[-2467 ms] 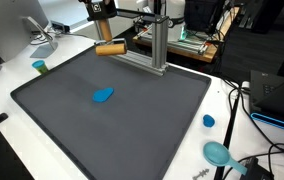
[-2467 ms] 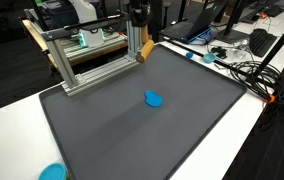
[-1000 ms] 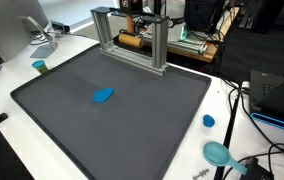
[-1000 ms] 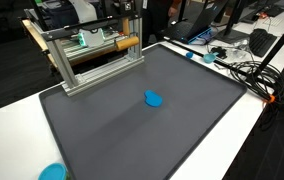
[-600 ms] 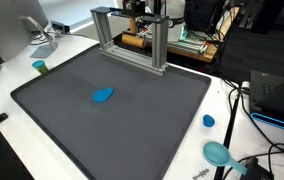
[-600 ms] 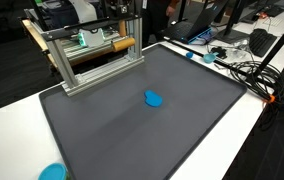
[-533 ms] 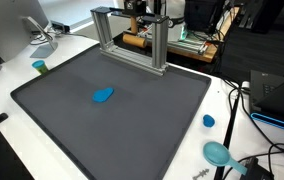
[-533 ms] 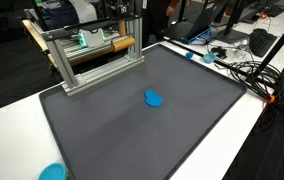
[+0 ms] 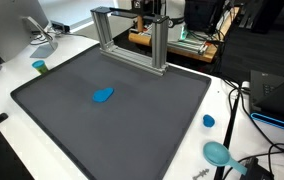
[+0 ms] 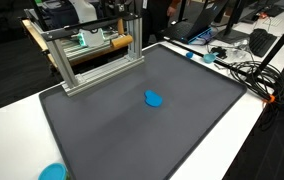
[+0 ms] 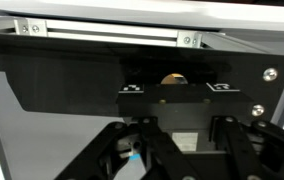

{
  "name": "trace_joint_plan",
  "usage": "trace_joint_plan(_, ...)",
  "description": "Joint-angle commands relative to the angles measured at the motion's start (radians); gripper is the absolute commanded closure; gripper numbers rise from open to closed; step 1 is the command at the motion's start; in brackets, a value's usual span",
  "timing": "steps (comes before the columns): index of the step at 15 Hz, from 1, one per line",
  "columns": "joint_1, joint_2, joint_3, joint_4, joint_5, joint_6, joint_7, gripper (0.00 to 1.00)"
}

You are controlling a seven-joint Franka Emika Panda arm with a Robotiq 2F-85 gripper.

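My gripper (image 10: 126, 28) is shut on a black block above a short wooden cylinder (image 10: 122, 42) and holds the cylinder level within an aluminium frame (image 10: 92, 65) at the far edge of the dark mat (image 10: 132, 130). In an exterior view the cylinder (image 9: 140, 38) shows through the frame's opening (image 9: 160, 45). In the wrist view my gripper's dark fingers (image 11: 177, 125) fill the lower half, with a bit of the wood (image 11: 172, 77) above them and the frame's bar (image 11: 102, 30) across the top. A small blue object (image 9: 103, 95) lies on the mat, far from my gripper; it also shows in an exterior view (image 10: 153, 98).
A green cup (image 9: 40, 66) stands off the mat's edge. A small blue cap (image 9: 209, 121) and a teal scoop (image 9: 217, 152) lie on the white table near cables (image 9: 252, 165). Desks with equipment stand behind the frame.
My gripper has carried the wooden cylinder from the mat side of the frame, under its top bar, into it, and it keeps drifting inside the frame. The blue object has not moved.
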Motion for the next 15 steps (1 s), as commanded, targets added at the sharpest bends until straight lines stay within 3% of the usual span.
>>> trace_joint_plan(1,0.013,-0.076,-0.009,-0.046,0.003,-0.017,-0.006,0.78)
trace_joint_plan(2,0.015,-0.078,-0.013,-0.049,0.012,-0.023,-0.005,0.28)
trace_joint_plan(3,0.014,-0.082,-0.014,-0.054,0.016,-0.018,-0.001,0.27)
trace_joint_plan(7,0.005,-0.116,-0.033,-0.053,0.021,-0.011,-0.005,0.01)
trace_joint_plan(13,-0.031,-0.318,-0.147,-0.033,-0.006,0.012,-0.118,0.00)
trace_joint_plan(14,-0.026,-0.225,-0.103,-0.016,0.005,0.000,-0.056,0.00)
trace_joint_plan(15,-0.030,-0.259,-0.123,-0.014,0.004,0.001,-0.083,0.00)
